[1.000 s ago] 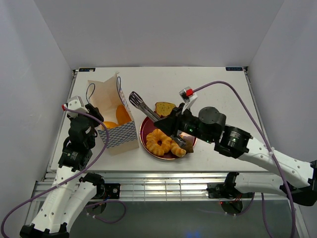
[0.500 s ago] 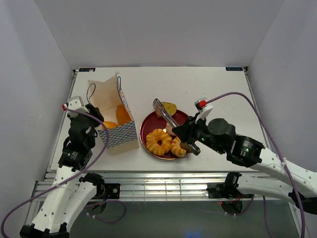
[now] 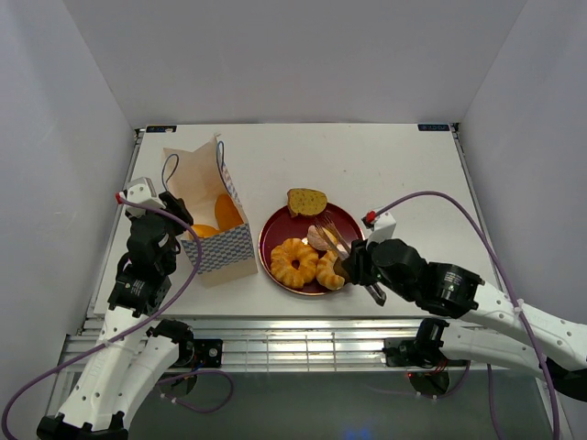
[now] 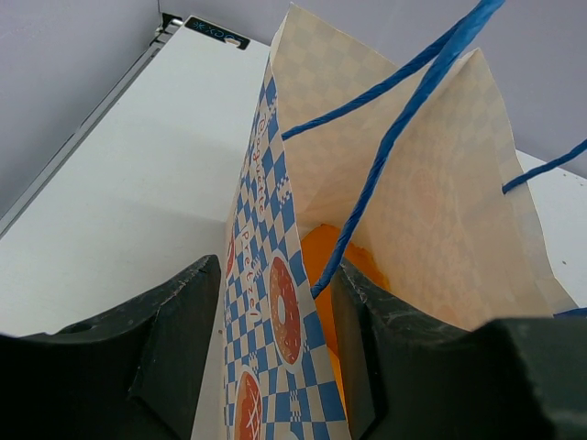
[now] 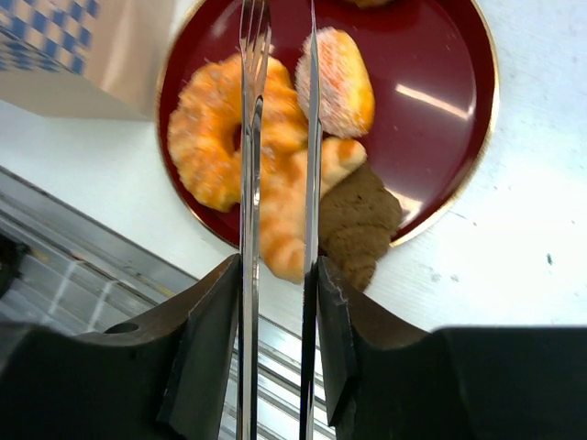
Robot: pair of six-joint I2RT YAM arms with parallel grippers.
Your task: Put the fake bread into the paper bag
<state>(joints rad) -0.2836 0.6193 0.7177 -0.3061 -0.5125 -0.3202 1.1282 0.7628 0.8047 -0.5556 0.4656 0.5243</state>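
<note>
The paper bag (image 3: 215,206) stands open at the left, with orange rolls (image 3: 225,213) inside. My left gripper (image 3: 177,218) is part open around its side wall (image 4: 275,302), one finger outside and one inside. My right gripper (image 3: 353,266) is shut on metal tongs (image 3: 328,240), which hang empty over the dark-red plate (image 3: 347,220). In the right wrist view the tongs (image 5: 249,137) reach over a ring pastry (image 5: 206,137), a golden croissant (image 5: 284,211) and a sugared oval roll (image 5: 335,81). A brown chunk (image 5: 358,225) lies on the plate's near rim. A bread slice (image 3: 304,201) lies at the far rim.
The table's near edge and metal rail (image 5: 119,275) run just below the plate. White walls close in the left, right and back. The bag's blue cord handles (image 4: 404,119) hang across its opening.
My right arm has drawn back toward the near right, swinging the tongs from the plate's far left to over its near-right pastries. The left arm and bag have not moved.
</note>
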